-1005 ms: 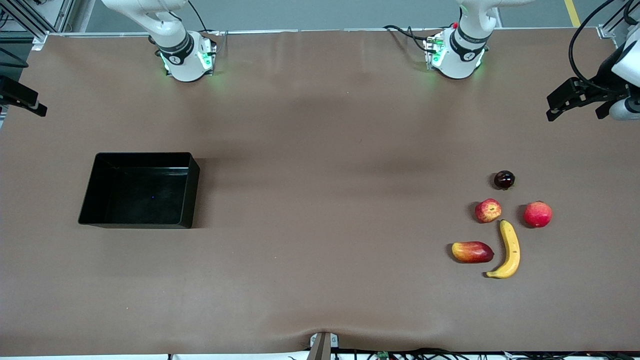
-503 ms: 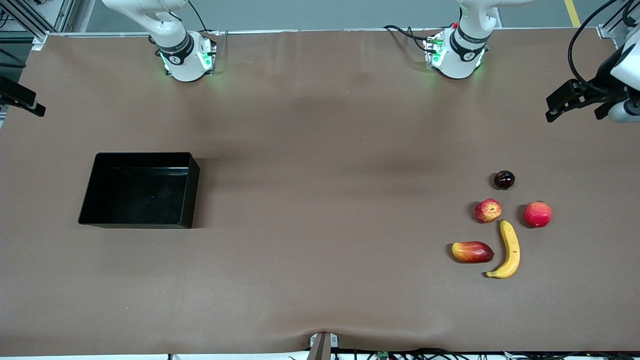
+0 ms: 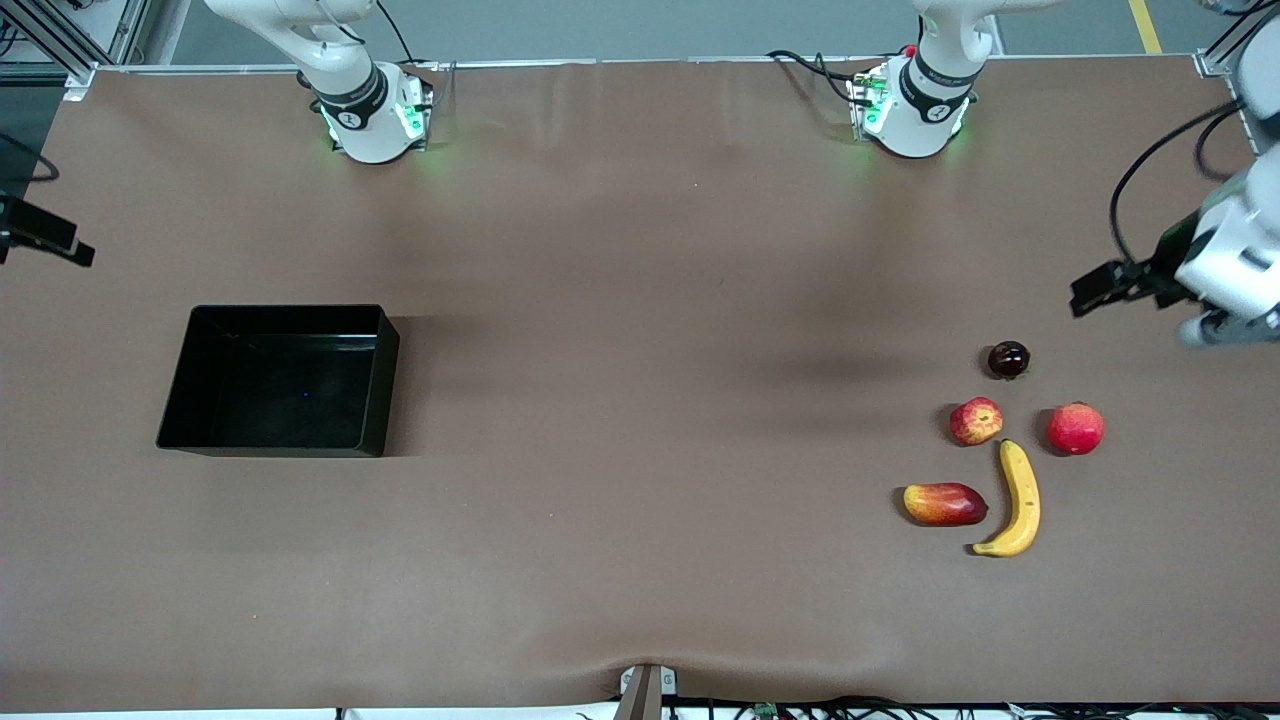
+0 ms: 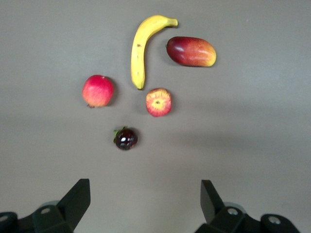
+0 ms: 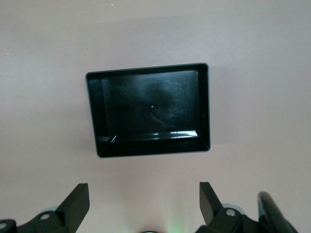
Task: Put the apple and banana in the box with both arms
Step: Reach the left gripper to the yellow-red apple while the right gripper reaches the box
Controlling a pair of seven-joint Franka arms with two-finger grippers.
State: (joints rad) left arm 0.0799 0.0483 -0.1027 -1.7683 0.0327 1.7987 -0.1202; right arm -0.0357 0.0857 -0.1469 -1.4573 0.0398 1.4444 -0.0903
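Observation:
The apple (image 3: 976, 421), small and red with yellow streaks, lies on the brown table at the left arm's end. The yellow banana (image 3: 1021, 498) lies just nearer the front camera than the apple. The black box (image 3: 385, 380) stands empty at the right arm's end. In the left wrist view the apple (image 4: 158, 102) and banana (image 4: 141, 48) lie ahead of my left gripper (image 4: 143, 183), which is open, empty and high over bare table. My right gripper (image 5: 143, 185) is open and empty, high over the table beside the box (image 5: 204, 107).
Around the apple lie a red-pink round fruit (image 3: 1075, 428), a red-yellow mango-like fruit (image 3: 944, 504) and a small dark fruit (image 3: 1008, 359). The left arm's wrist (image 3: 1225, 265) hangs at the table's end. Both arm bases stand along the robots' edge of the table.
The left arm's hand has swung down toward the fruit cluster. The right arm's hand has shifted slightly toward the box. The fruits and box have not moved.

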